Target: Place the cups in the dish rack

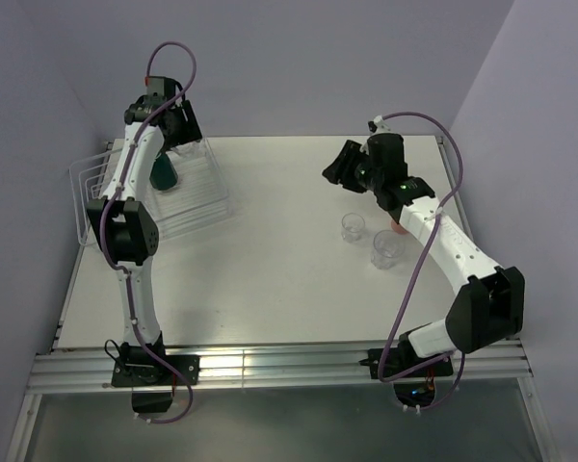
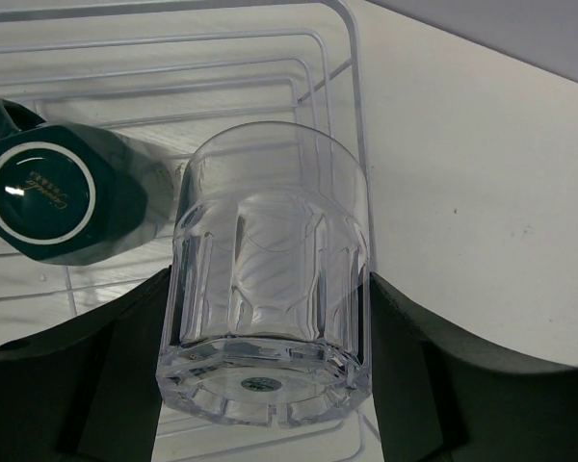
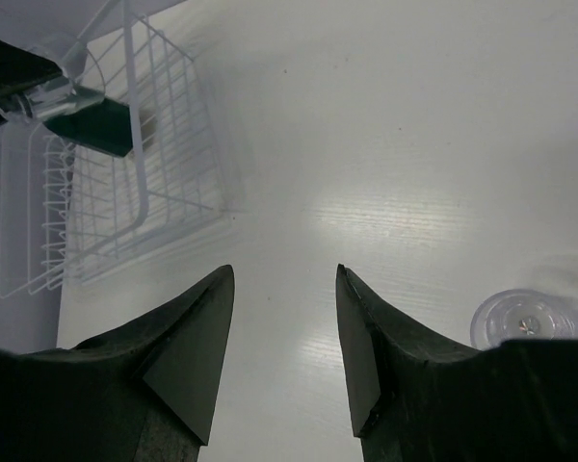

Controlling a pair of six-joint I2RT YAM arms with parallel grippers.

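**Tumbler held over the rack, with the green mug close alongside**

The left gripper (image 2: 270,385) has its jaws clenched on a clear tumbler (image 2: 270,289), one dark pad pressed to each side of the faceted glass, and it hangs over the dish rack (image 1: 197,207) at the far left of the counter (image 1: 289,279); the dark green mug (image 2: 53,192) already lies tipped in the rack, just beside the held glass, its pale-ringed base turned toward the wrist camera; the right gripper (image 3: 284,346) hovers above bare counter with its jaws released and nothing between them; two more clear tumblers (image 1: 353,227) (image 1: 386,248) stand on the right side, near that arm and well apart from the rack, and a scrap of salmon-pink (image 1: 398,228) shows behind the right arm, probably the pink cup, though it is mostly hidden.

The chief risk, as I judge it, is the glass itself; smooth sides gripped only at two points could slip or swivel if the arm tilts sharply, and a drop from here would land on thin wire ribs or on the mug; lowering without regard to the mug could knock the two together or shove the mug across the rack; setting the tumbler on a rib rather than between ribs could leave it leaning, ready to topple once released; the rack looks light, so a downward push at its edge might tip or slide it.
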